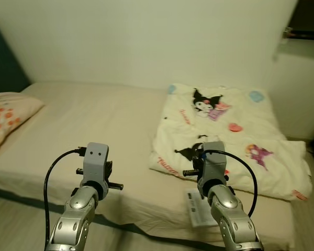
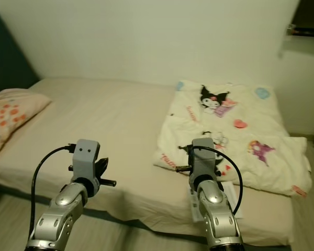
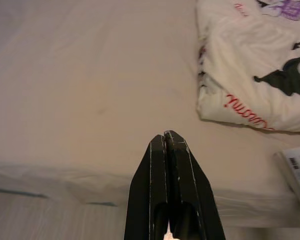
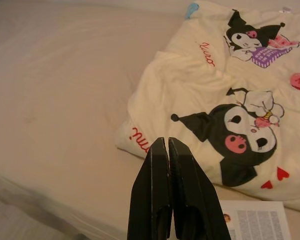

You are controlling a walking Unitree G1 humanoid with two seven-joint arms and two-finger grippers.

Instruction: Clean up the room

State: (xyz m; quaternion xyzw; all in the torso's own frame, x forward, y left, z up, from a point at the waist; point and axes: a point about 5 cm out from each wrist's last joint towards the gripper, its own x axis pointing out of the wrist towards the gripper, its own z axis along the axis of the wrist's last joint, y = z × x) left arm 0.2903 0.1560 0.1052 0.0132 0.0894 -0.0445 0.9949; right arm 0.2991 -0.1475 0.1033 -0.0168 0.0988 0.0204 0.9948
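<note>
The robot is standing at the side of a bed [image 1: 94, 125] with both arms raised over the near edge. The left gripper [image 3: 166, 145] has its fingers pressed together with nothing in them, hovering above bare sheet. The right gripper [image 4: 165, 150] is likewise closed and empty, aimed at the near corner of the quilt [image 1: 225, 136].

That folded quilt sits on the right half of the bed, cream with cartoon characters and hearts. It looks soft, puffy and light but bulky, so it'll sag and unfold if lifted by one point. Best bet is probably pinching a thick folded edge or corner, ideally with both grippers well apart.

Just in front of the quilt, by the mattress edge, lies a book [image 4: 257, 220], partly touching or tucked under the quilt's hem. It's thick and stiff but lies flat, hard to pinch off a soft sheet, so probably easiest from its overhanging edge.

A pillow [image 1: 8, 117] lies at the left end.

Writing: red script on the quilt, reading "Kuromi". The book's print is unreadable.
</note>
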